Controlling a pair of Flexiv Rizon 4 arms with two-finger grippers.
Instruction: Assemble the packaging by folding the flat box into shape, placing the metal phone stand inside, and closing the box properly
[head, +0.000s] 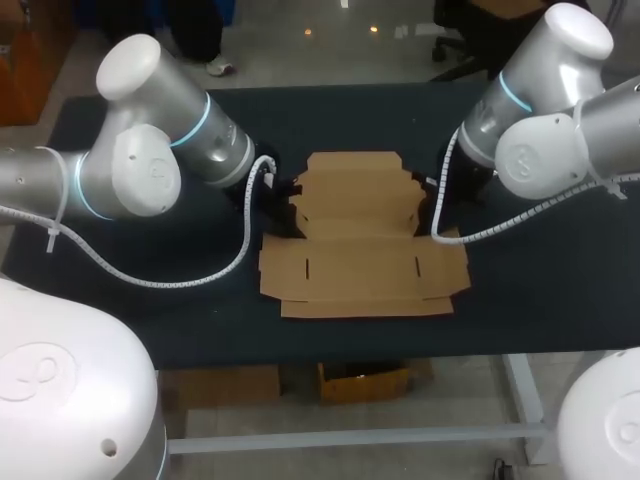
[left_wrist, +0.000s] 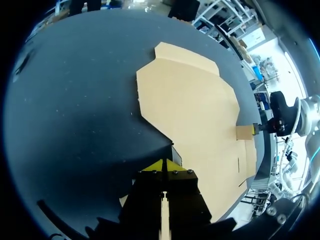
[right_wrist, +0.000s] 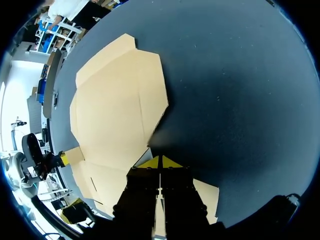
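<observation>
Flat box (head: 362, 240): lies unfolded on your table (head: 150, 320).
Left gripper (left_wrist: 162, 165): closed, pushing against one side flap.
Right gripper (right_wrist: 160, 161): closed, pushing against the opposite flap.

Brown cardboard box (head: 362, 240), unfolded, flat on dark table (head: 560, 300)

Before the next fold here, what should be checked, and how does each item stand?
1. Flat box lying open on the table: ok.
2. Left gripper at the box's edge, shut: ok.
3. Right gripper at the opposite edge, shut: ok.
4. Cardboard actually pinched by either gripper: cannot tell.
5. Metal phone stand in view: not ok, none seen.
</observation>
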